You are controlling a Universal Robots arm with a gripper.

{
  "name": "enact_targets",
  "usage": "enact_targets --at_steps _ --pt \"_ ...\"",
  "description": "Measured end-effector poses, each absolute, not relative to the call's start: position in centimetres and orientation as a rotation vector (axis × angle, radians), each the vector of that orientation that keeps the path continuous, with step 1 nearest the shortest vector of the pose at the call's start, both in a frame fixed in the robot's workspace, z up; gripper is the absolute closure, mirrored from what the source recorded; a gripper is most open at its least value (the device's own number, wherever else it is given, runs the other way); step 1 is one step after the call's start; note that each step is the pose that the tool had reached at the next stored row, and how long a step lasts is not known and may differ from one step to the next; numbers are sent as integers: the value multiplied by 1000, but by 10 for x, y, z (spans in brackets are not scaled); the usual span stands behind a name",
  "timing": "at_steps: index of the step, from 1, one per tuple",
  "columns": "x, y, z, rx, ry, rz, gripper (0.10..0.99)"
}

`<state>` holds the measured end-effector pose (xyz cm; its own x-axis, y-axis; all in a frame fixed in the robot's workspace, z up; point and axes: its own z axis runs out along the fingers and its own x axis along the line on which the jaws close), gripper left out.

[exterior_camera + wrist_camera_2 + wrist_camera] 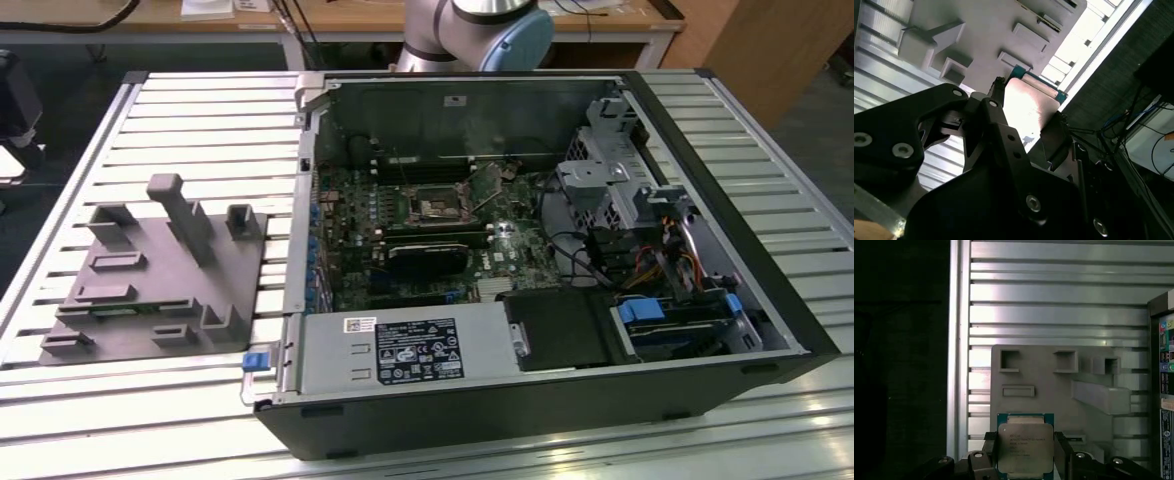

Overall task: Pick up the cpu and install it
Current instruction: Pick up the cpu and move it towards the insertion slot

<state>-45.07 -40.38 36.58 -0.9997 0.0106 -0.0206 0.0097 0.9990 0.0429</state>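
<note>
The cpu (1025, 447), a flat square chip with a pale silvery top and a green edge, sits between the black fingers of my gripper (1025, 462), which is shut on its two sides. The second wrist view has the cpu (1026, 107) glaring brightly, with the gripper (1024, 131) closed around it. It hangs in the air above the grey plastic tray (1044, 375) with its upright blocks and recesses. In the exterior view the dark square socket (438, 207) lies on the motherboard inside the open computer case (534, 400).
The grey tray (147, 270) lies on the slatted metal table (200, 100) at the exterior view's left, beside the case. Inside the case are a power supply (407, 350), cables and drive cages (614, 180). The arm's base (481, 30) stands behind the case.
</note>
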Motion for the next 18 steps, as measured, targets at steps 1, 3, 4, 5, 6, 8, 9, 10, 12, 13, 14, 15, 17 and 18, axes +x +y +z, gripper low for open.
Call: enact_targets --at_steps 1,3,4,5,6,8,9,10,12,13,14,15,17,18 --pt "-451 -404 367 16 3120 67 549" --pt "-451 -404 370 16 3120 67 549" --pt "-451 -404 371 16 3120 67 549" --pt "-451 -404 373 16 3120 67 549" --pt "-451 -404 374 16 3120 67 549" --pt "-451 -404 377 16 3120 67 549" --pt "-451 -404 378 16 3120 67 549" --pt "-451 -404 380 16 3120 67 549" --pt "-451 -404 383 16 3120 67 549" --pt "-451 -404 384 16 3120 67 549" --pt "-451 -404 386 16 3120 67 549" --pt "-451 -404 388 16 3120 67 549" --pt "-451 -404 391 16 3120 67 549" --pt "-451 -404 393 16 3120 67 549"
